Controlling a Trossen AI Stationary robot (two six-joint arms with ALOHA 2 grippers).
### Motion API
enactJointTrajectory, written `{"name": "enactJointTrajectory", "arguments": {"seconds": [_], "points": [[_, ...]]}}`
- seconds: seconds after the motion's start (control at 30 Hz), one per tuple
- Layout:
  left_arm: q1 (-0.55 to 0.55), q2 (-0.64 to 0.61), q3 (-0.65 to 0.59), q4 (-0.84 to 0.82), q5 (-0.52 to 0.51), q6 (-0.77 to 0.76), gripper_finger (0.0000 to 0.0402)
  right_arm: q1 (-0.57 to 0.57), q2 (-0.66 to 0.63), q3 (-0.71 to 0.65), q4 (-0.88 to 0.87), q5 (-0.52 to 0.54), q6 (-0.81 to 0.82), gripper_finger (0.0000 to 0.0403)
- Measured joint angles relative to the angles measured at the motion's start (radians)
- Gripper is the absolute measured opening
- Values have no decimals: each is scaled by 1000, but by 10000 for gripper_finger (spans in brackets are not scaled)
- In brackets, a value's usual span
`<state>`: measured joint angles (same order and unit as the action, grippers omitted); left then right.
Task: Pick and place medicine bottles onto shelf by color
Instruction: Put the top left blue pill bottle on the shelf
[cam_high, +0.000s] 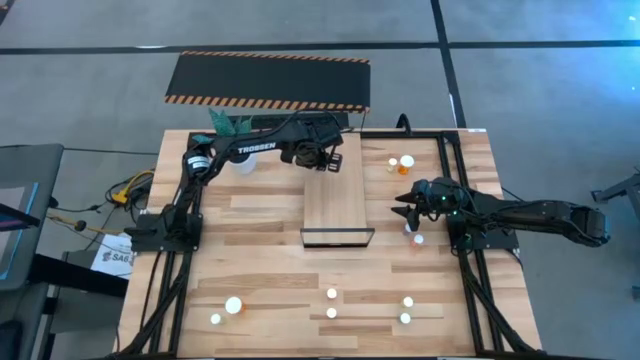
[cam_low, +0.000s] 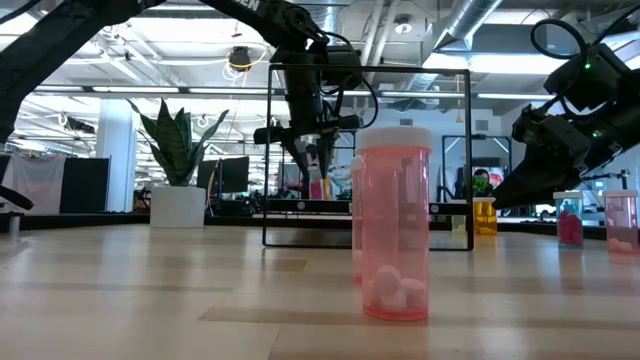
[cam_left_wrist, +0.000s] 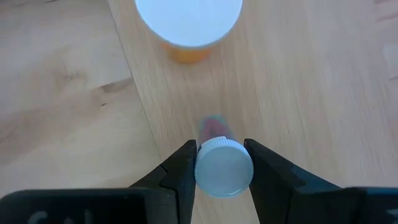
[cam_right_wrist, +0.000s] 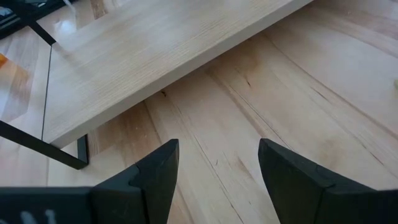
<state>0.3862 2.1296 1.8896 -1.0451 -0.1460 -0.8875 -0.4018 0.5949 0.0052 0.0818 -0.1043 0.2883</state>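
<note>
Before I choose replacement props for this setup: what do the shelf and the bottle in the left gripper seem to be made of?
The shelf: light wood or wood veneer, matte, showing straight grain, with a thin black frame, probably metal. The bottle in the left gripper: likely translucent pinkish plastic under a ribbed white cap, also plastic by its look.

A black mat (cam_high: 268, 80) with yellow-black striped edges lay on the grey floor beyond the plank table (cam_high: 250, 260). A green plant in a white pot (cam_high: 243, 160) stood near the table's far edge. Yellow cables (cam_high: 125, 190) trailed beside the table, and a printed paper (cam_high: 112, 255) lay near them.
</note>
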Motion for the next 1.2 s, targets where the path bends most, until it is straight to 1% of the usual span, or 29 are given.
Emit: {"name": "enactJointTrajectory", "arguments": {"seconds": [0.2,1.03,1.2], "points": [[0,0,0,-21,3,-15,110,0,0,0,0,0,0,246],[-16,0,0,-19,2,-38,110,0,0,0,0,0,0,246],[-16,-2,-16,-14,5,-43,110,0,0,0,0,0,0,246]]}}
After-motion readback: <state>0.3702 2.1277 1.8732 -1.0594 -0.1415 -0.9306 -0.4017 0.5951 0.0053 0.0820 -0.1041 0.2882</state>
